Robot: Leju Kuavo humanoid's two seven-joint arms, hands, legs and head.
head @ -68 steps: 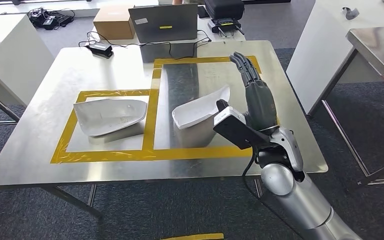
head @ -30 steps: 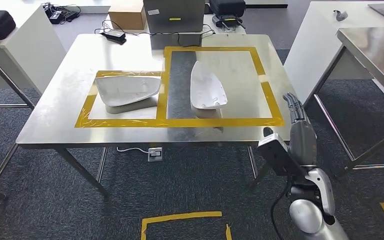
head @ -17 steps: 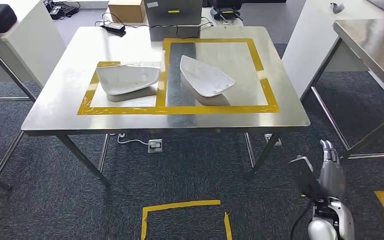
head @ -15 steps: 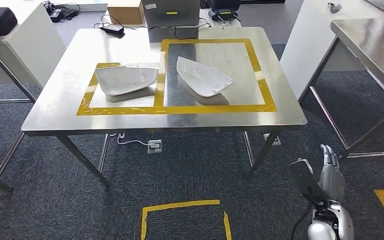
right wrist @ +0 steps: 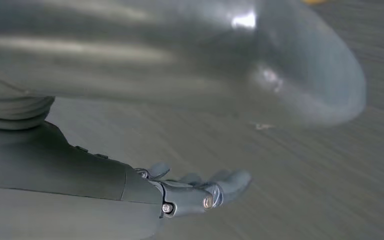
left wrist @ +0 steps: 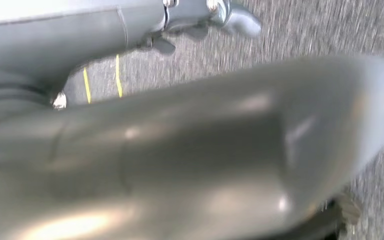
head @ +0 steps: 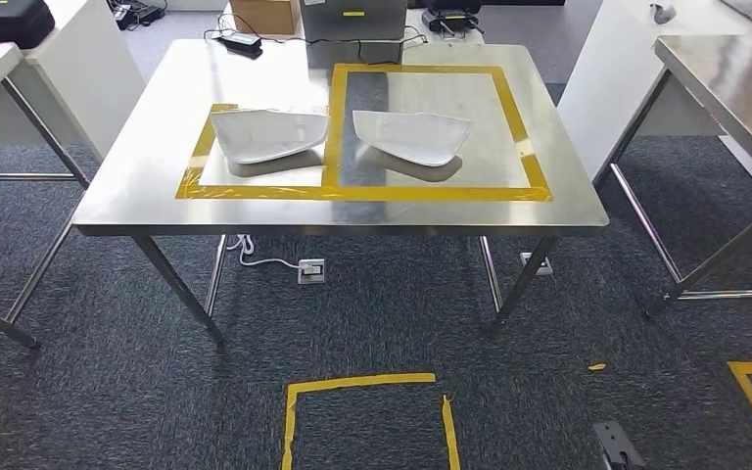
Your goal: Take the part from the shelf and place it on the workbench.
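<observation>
Parts: on the workbench [head: 137, 201], the left white part [head: 268, 134] sits in the left taped frame, the right part [head: 410, 136] now lies flat in the larger frame. Placement is complete, I judge. My right hand [right wrist: 200, 192] has dropped away, fingers apart, holding nothing. Left hand [left wrist: 180, 165]: holding nothing.

On the workbench [head: 157, 196]: two parts side by side, left part [head: 267, 134] at 9 o'clock of right part [head: 411, 135]; box [head: 266, 14] and charger [head: 240, 41] toward 12.
</observation>
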